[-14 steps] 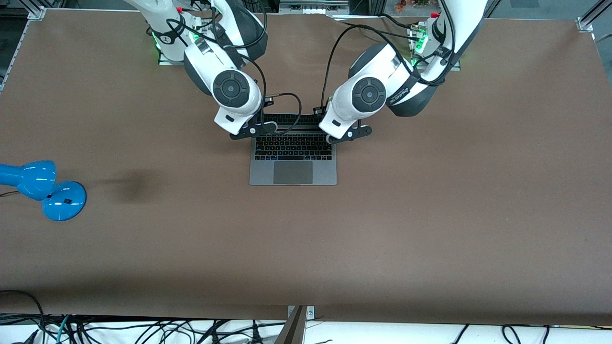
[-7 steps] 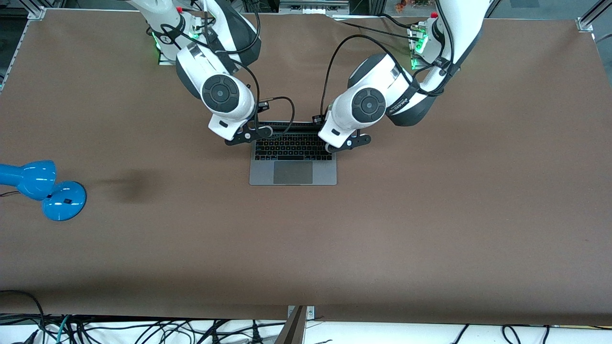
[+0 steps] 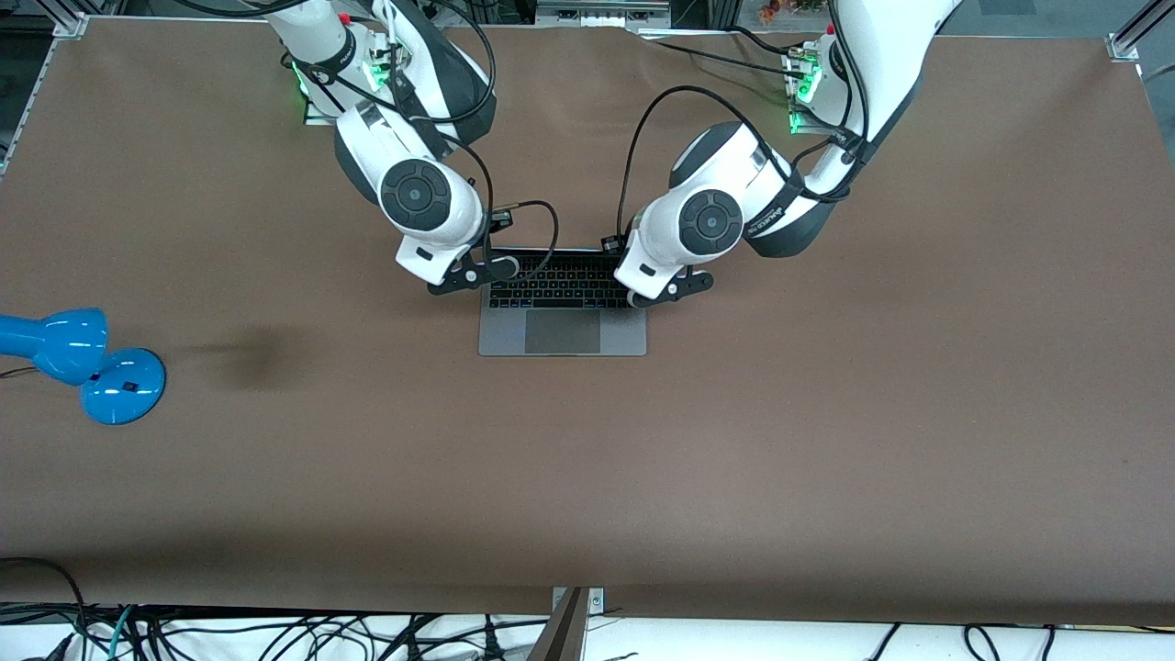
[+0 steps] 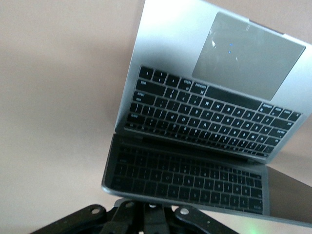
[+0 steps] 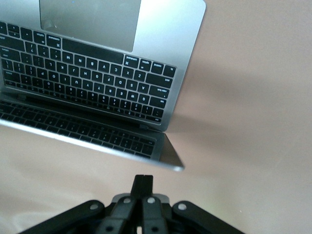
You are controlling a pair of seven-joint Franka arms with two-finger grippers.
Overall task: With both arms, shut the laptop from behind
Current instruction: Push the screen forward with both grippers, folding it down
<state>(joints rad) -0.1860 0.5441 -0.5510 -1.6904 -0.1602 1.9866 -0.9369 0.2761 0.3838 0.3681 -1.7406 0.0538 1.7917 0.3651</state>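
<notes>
**Lid tipped well forward, a gripper at each top corner**

Nearest the front camera lies the bare brown table (image 3: 826,441), with a blue desk lamp (image 3: 83,363) at the right arm's end. The laptop (image 3: 562,329) sits mid-table, its trackpad edge nearest the camera and its lid leaning low over the keyboard, so that the dark screen mirrors the keys in both wrist views.

The left gripper (image 3: 668,286) is over the lid's top edge at the corner toward the left arm's end. In the left wrist view its fingers (image 4: 146,214) are drawn together and sit right at the lid's edge; whether they press on it I cannot tell. The right gripper (image 3: 470,274) is over the matching corner toward the right arm's end. Its fingers (image 5: 143,187) are also closed together, holding nothing, just clear of the lid's edge.

Against a second ago, both wrists have come toward the camera and the lid has dropped: fewer key rows and no upright screen now show in the front view.
</notes>
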